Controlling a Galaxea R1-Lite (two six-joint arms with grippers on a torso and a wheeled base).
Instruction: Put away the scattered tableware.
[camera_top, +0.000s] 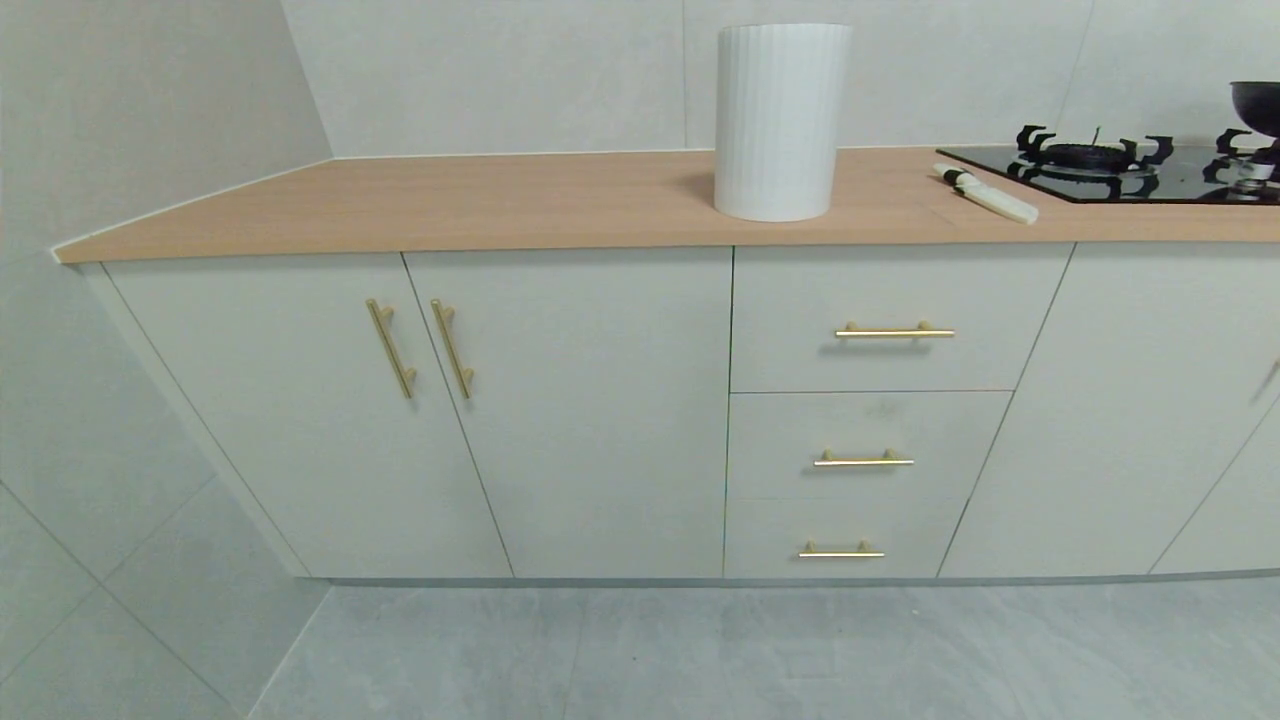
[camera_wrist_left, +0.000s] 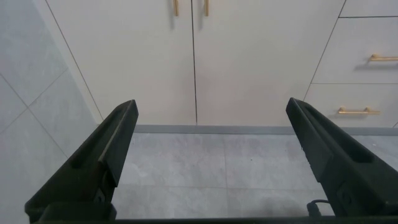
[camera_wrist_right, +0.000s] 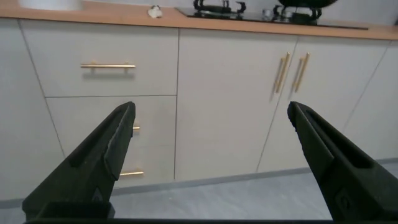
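A knife (camera_top: 985, 193) with a pale blade and a dark band near its handle lies on the wooden countertop (camera_top: 480, 200), just left of the black gas hob (camera_top: 1120, 165). A tall white ribbed container (camera_top: 780, 120) stands upright on the counter, left of the knife. My left gripper (camera_wrist_left: 211, 109) is open, low above the grey floor and facing the double cabinet doors (camera_wrist_left: 194, 56). My right gripper (camera_wrist_right: 211, 111) is open too, with nothing in it, and faces the cabinet doors right of the drawers. A small pale end of the knife (camera_wrist_right: 155, 10) shows at the counter edge.
Below the counter are double doors with gold handles (camera_top: 420, 345), three drawers (camera_top: 890, 330) and more doors to the right (camera_top: 1130, 400). A dark pot (camera_top: 1258, 105) stands on the hob. A tiled wall closes the left side. Grey floor (camera_top: 700, 650) lies in front.
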